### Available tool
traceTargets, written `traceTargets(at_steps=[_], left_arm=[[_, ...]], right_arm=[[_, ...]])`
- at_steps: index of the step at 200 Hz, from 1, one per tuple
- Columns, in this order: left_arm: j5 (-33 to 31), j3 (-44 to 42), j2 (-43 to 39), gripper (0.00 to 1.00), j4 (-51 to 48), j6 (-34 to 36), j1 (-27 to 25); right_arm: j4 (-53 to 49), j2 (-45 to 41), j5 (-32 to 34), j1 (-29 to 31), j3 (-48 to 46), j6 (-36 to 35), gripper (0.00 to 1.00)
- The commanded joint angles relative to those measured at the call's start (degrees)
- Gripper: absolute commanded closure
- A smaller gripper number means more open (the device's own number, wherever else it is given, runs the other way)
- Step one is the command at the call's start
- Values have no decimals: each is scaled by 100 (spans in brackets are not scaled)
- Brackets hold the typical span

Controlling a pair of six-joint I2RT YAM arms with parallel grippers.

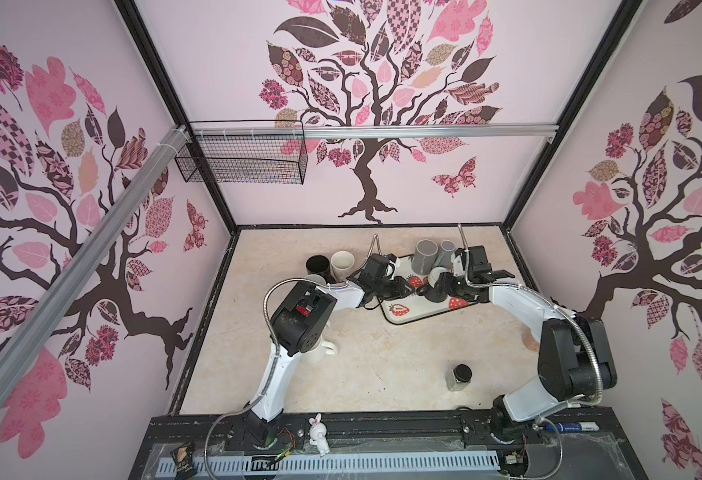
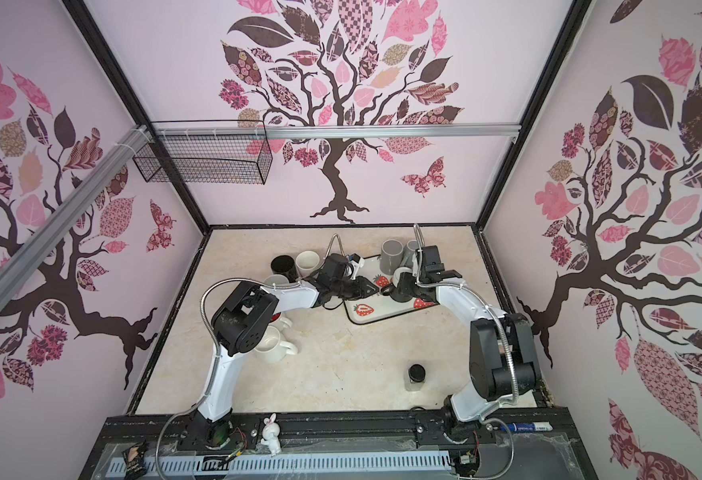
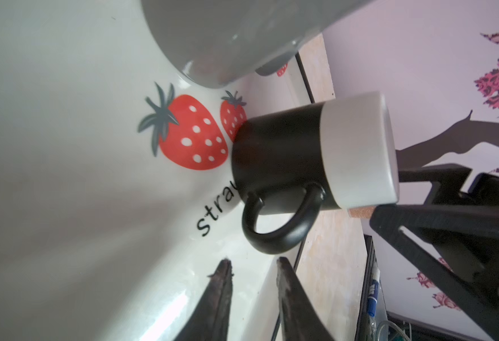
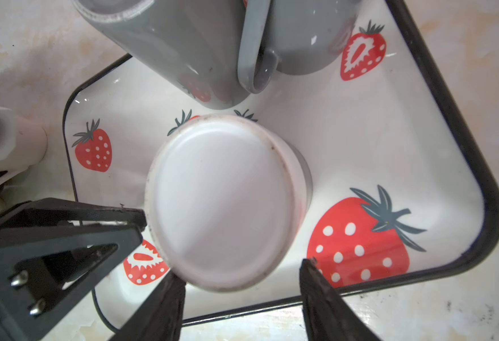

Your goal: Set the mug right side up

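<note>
The mug (image 3: 286, 153) is black with a white base band and stands upside down on the strawberry tray (image 3: 65, 147); both top views show it (image 1: 436, 293) (image 2: 401, 293). Its handle (image 3: 277, 227) faces my left gripper (image 3: 254, 262), whose jaws stand narrowly open just short of the handle with nothing between them. My right gripper (image 4: 244, 274) hangs open over the mug's white bottom (image 4: 221, 195), one finger on each side of its near edge, not touching. The left gripper's fingers (image 4: 65, 236) reach the mug's side in the right wrist view.
Two grey mugs (image 1: 424, 255) (image 1: 447, 251) stand upside down at the tray's far end, close behind the black mug. A black cup (image 1: 318, 266) and a cream cup (image 1: 342, 262) stand left of the tray. A white mug (image 1: 324, 347) sits by the left arm, a black-lidded jar (image 1: 460, 376) front right.
</note>
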Motion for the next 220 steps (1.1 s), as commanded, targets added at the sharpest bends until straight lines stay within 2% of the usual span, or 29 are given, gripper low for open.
traceTargets(at_steps=[1,15,57,82,110,130,166,220], left_arm=[[-64,174,31,77,134,-226,231],[-1,418,230,79,65,-251,236],[133,992,622,80,-241,-200,-46],[210,710,529,80,-128,-234,-308],[138,66,233,80,645,-504,-573],[198,-29,153,79,753,-501,-713],[166,-422,-68,78,1076,-624,-737],[105,-835,-462,78,1054,-505,-690]], right_arm=[[-56,36,-141,-24,332,-66,44],[-26,198,-302,-28,422,-79,48],[-336,632,-365,-25,864,-236,48],[-363,780,-422,-22,900,-305,44],[-416,829,-476,-21,883,-285,41],[-460,795,-234,-3,844,-223,35],[-460,782,543,148,808,-259,33],[-277,1028,1070,555,900,85,30]])
